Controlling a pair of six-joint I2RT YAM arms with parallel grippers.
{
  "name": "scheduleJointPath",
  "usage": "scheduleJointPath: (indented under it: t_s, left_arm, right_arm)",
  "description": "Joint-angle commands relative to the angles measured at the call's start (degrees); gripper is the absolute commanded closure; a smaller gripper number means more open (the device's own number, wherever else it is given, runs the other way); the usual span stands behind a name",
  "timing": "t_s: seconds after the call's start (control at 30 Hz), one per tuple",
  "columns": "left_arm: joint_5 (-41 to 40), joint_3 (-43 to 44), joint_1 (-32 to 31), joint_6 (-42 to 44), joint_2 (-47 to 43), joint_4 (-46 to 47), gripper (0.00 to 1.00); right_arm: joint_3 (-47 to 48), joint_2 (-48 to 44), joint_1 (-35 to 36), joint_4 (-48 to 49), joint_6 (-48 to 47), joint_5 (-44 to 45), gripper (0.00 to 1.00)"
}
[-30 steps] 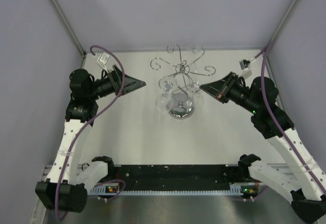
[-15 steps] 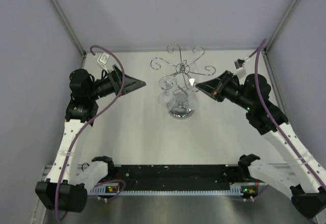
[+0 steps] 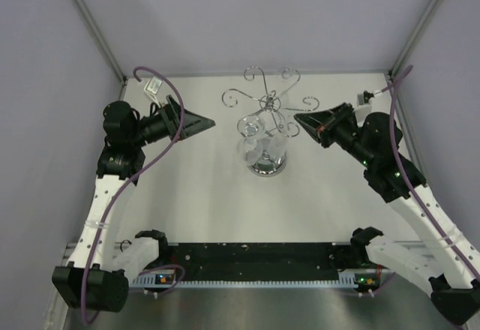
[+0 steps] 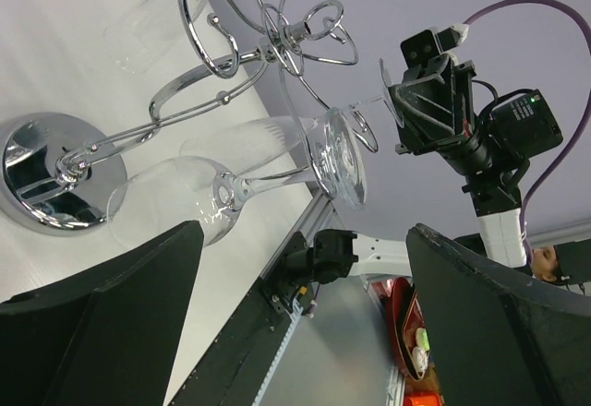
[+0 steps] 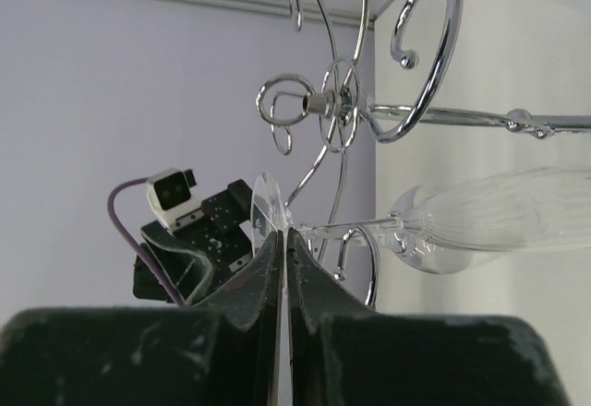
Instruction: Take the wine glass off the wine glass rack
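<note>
A slip is the danger here: the right fingers (image 5: 235,318) look clenched on only the thin rim of the foot of the wine glass (image 5: 462,221), which hangs bowl-down from a scroll arm on the right side of the wine glass rack (image 3: 268,167), mid-tabletop (image 3: 187,195). A pull off the wire's line could snag the foot, rock the rack or knock the neighbouring glasses (image 4: 175,208); a weak pinch could let the glass drop. The left fingers (image 4: 111,323), spread wide and holding nothing, hover left of the rack, apart from it.
</note>
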Motion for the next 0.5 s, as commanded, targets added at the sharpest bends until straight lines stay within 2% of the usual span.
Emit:
scheduleJointPath:
  t_s: [0.0, 0.13, 0.33, 0.47]
  left_arm:
    - [0.5, 1.4, -0.3, 0.2, 0.0, 2.0, 0.02]
    - [0.3, 1.5, -0.4, 0.1, 0.0, 2.0, 0.02]
    - [0.2, 1.2, -0.5, 0.0, -0.2, 2.1, 0.02]
    - [0.4, 1.4, -0.5, 0.2, -0.5, 2.0, 0.02]
  right_arm:
    - [0.3, -1.8, 0.3, 3.0, 3.5, 7.2, 1.0]
    - [0.6, -1.9, 0.3, 2.3, 3.7, 11.5, 1.0]
    - [0.5, -0.5, 0.3, 2.6, 3.6, 11.9, 1.0]
    - [0.2, -2.7, 0.3, 0.4, 1.6, 14.2, 1.0]
